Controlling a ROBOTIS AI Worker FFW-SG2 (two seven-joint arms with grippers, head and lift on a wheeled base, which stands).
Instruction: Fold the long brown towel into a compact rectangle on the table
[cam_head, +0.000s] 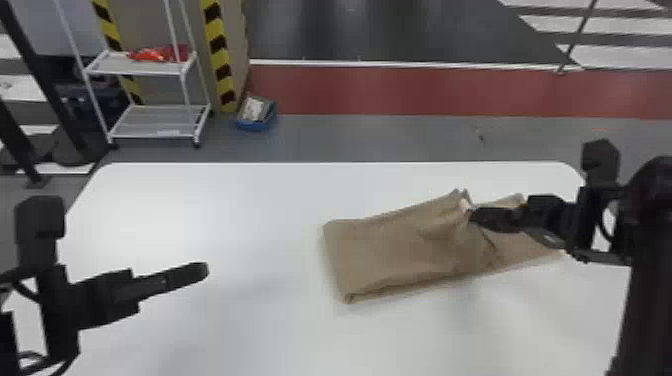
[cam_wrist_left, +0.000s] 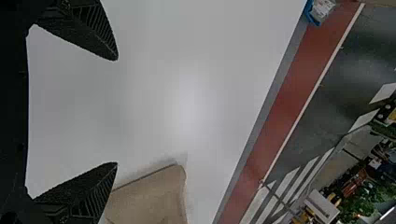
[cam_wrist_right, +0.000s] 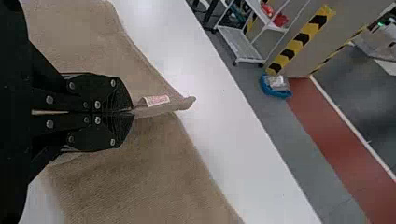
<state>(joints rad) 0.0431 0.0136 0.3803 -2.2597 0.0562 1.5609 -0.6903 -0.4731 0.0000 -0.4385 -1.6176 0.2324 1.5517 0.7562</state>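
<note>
My right gripper (cam_wrist_right: 132, 113) pinches the towel (cam_head: 390, 250) by its far edge, held up above the table (cam_head: 240, 200); most of its long left-to-right run lies left of that pinch, toward my spread left gripper (cam_wrist_left: 117, 111).

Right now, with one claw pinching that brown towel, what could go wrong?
The right claw is shut on a raised ridge of the towel, so the cloth could slip out if pulled, or bunch into creases around that pinch. The left claw is open and away from the towel, so nothing pins the towel's left end; a tug might drag the whole thing across the table rather than fold it.
</note>
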